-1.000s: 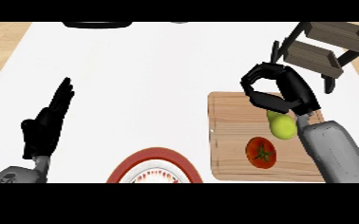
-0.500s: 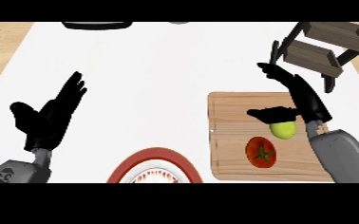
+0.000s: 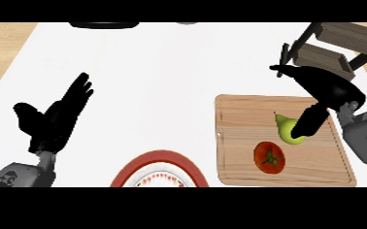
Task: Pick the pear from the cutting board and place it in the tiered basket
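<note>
While the white counter fills most of the head view, a wooden cutting board lies flat at its lower right; just past the board's far right corner stands the tiered basket, a wooden rack on dark legs, cut off by the view's edge. At the lower left the left hand rests open above the counter, fingers straight and pointing up and away, thumb spread to the side, nothing in it. At the right the right hand hangs over the board's far right part, its grey forearm coming in from the right edge; its fingers are straight and spread toward the basket, and its thumb reaches down onto the pear, so the hand is open and not closed round anything. A red-rimmed plate shows in part at the lower edge, left of the board; a dark round object sits at the counter's far edge. On the board a red tomato lies near its middle; the pear, yellow-green with its stem pointing away, lies just beyond the tomato and to its right, on the board and touched by the thumb's tip.
</note>
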